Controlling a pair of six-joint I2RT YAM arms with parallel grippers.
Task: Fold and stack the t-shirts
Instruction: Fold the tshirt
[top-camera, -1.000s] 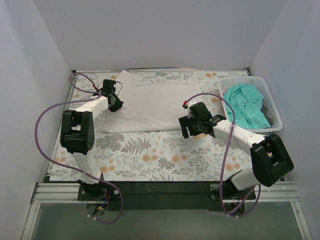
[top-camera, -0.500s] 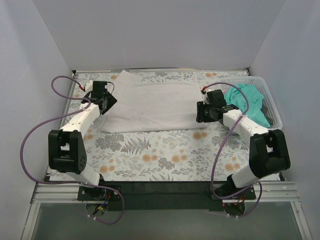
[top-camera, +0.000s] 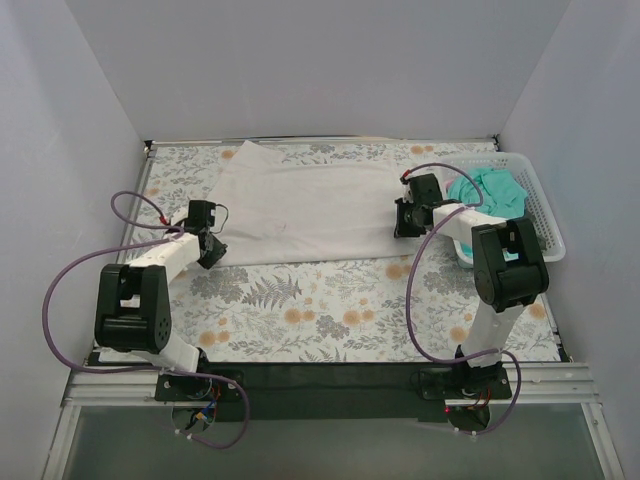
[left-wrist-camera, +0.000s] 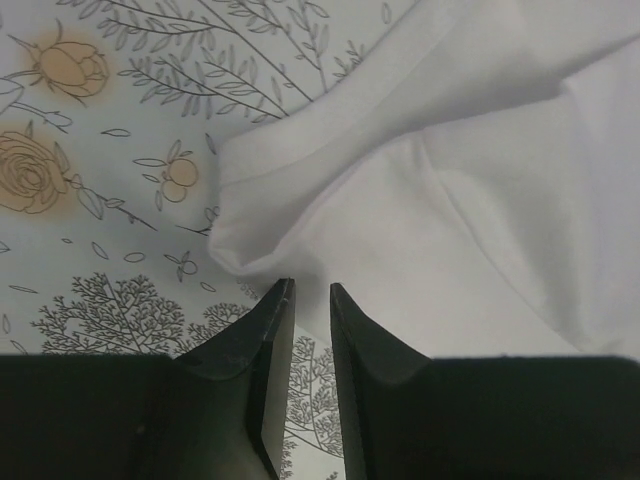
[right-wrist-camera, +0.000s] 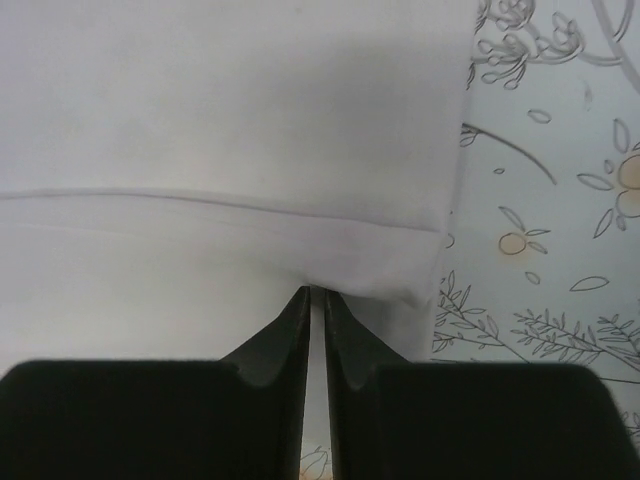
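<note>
A table (top-camera: 330, 300) under a floral-printed cloth fills the middle of the overhead view. The white t-shirt (top-camera: 310, 205) lies spread flat across its upper centre, wider than it is tall, its lower edge running from left of centre to right of centre. At the right edge of the frame stands a white lattice basket (top-camera: 545, 215), and the teal-green t-shirt (top-camera: 495, 190) sits crumpled inside it.

The left gripper (left-wrist-camera: 312, 288) is low at the white t-shirt's lower left corner. Its jaws are a narrow slit apart with the tips right at a folded hem, though I cannot tell whether they nip any cloth.

The right gripper (right-wrist-camera: 310, 292) is at the shirt's right edge, just beside the basket. Its jaws are pressed almost together, and the white cloth puckers at the tips, pinched between them.
</note>
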